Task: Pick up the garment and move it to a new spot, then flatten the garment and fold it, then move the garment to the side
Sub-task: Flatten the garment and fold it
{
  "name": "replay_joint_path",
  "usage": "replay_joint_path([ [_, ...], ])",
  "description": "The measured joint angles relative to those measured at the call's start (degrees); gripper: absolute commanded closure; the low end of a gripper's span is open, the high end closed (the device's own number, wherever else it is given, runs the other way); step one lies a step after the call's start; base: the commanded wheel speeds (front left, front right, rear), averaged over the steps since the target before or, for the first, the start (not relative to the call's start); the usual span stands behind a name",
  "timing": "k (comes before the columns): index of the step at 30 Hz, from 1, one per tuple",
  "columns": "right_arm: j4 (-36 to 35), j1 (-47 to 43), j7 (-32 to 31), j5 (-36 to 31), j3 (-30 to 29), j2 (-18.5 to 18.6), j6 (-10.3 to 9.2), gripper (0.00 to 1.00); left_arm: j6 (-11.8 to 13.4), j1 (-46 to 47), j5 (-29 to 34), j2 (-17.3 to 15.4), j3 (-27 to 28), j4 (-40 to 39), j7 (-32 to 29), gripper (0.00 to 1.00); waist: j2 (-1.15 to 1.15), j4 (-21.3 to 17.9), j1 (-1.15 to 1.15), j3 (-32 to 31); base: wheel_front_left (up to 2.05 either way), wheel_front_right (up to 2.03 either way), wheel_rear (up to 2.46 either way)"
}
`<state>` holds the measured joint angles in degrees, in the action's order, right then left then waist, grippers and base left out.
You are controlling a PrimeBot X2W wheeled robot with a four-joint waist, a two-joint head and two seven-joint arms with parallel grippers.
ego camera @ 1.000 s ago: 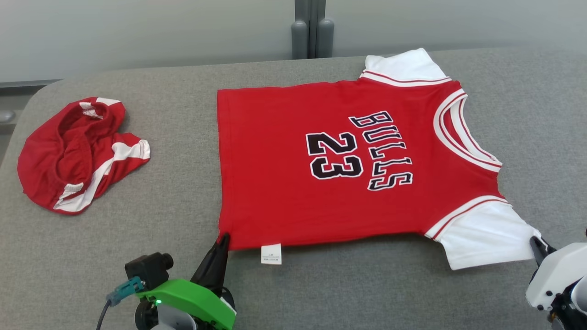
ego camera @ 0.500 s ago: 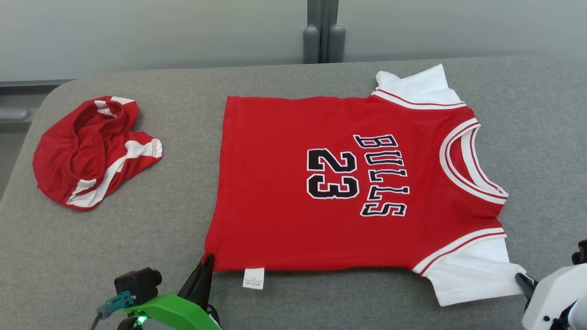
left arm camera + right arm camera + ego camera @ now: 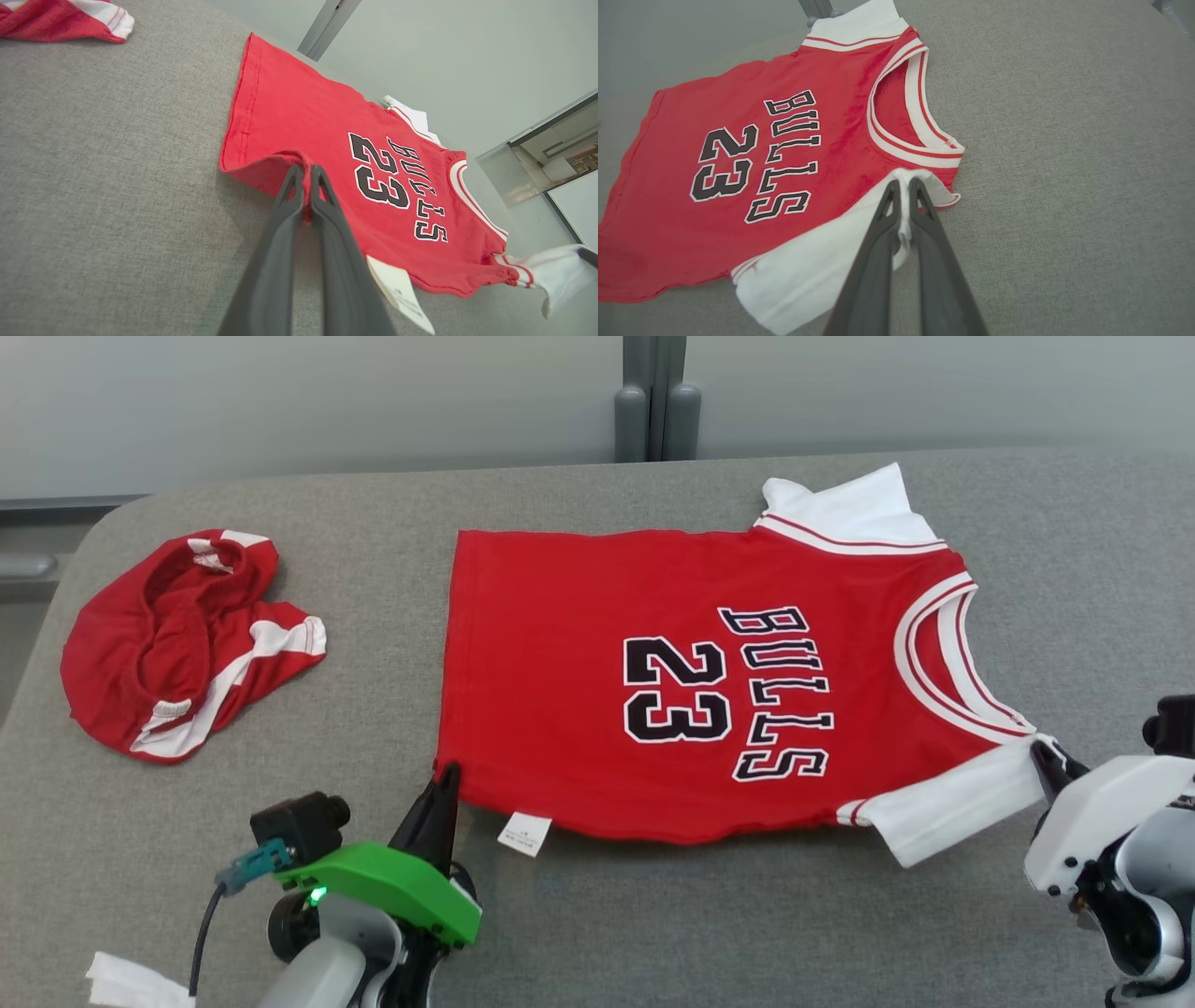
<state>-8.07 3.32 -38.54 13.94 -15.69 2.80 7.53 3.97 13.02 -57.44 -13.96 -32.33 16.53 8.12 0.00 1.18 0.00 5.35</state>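
The garment (image 3: 579,691) is a red jersey with white sleeves and black "BULLS 23" lettering, spread on the grey table (image 3: 653,933) with its collar to the right. My left gripper (image 3: 451,773) is shut on the near hem corner, which is raised into a small fold (image 3: 261,168). In the left wrist view the left gripper (image 3: 303,170) has red cloth pinched between its tips. My right gripper (image 3: 1041,756) is shut on the near white sleeve (image 3: 952,803), just below the collar. The right wrist view shows the right gripper (image 3: 903,184) pinching white cloth. A white label (image 3: 523,833) hangs from the near hem.
A second red and white garment (image 3: 177,644) lies crumpled at the table's left end, near its rounded edge. A grey post (image 3: 653,397) stands behind the table's far edge. A white scrap (image 3: 131,982) lies at the lower left. Bare grey table lies in front of and right of the jersey.
Both grippers have moved away from me with the jersey's near edge, which is now lifted and rippled. The near sleeve is drawn up towards the collar. The camera shifted earlier.
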Motion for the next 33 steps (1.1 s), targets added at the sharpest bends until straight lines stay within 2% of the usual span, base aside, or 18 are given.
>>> replay_joint_path([
  [10,8.57,10.16,5.21,-6.84,4.03,1.24,-0.01,1.0,0.1,11.05,1.05,4.59,-0.46,10.94,0.1,1.0,0.0,0.55,0.0,3.72,0.0,0.0,0.0],
  [23,18.15,18.68,15.02,-9.54,5.76,2.46,0.0,1.0,-0.05,17.49,1.55,6.79,-0.6,20.86,0.54,1.0,0.0,0.86,0.0,7.6,0.0,0.0,0.0],
  [27,19.72,20.08,17.98,-10.28,5.27,2.52,0.0,1.0,-0.97,18.27,1.55,7.28,-0.79,22.27,0.71,1.0,0.0,1.28,0.0,8.16,0.0,0.0,0.0],
  [28,20.09,20.34,18.39,-10.46,5.01,2.48,0.0,1.0,-1.04,18.36,1.54,7.37,-0.81,22.56,0.77,0.79,0.0,1.39,0.0,8.21,0.0,0.0,0.0],
  [29,20.41,20.56,19.26,-10.57,4.55,2.31,0.0,1.0,-1.22,18.42,1.53,7.47,-0.77,22.83,0.85,0.33,0.0,1.52,0.0,8.26,0.0,0.0,0.0],
  [30,20.71,20.68,20.17,-10.69,4.37,2.23,0.0,0.56,-1.23,18.48,1.52,7.58,-0.71,23.05,1.43,0.0,0.0,1.65,0.0,8.28,0.0,0.0,0.0],
  [31,21.04,20.78,20.59,-10.82,4.2,2.16,0.0,0.0,-1.31,18.59,1.53,7.66,-0.71,23.25,1.64,0.0,0.0,1.76,0.0,8.28,0.0,0.0,0.0],
  [33,21.8,20.91,22.14,-10.55,4.1,1.86,0.0,0.0,-1.47,18.91,1.54,7.73,-0.96,23.82,1.68,0.0,0.0,1.99,0.0,8.15,0.0,0.0,0.0],
])
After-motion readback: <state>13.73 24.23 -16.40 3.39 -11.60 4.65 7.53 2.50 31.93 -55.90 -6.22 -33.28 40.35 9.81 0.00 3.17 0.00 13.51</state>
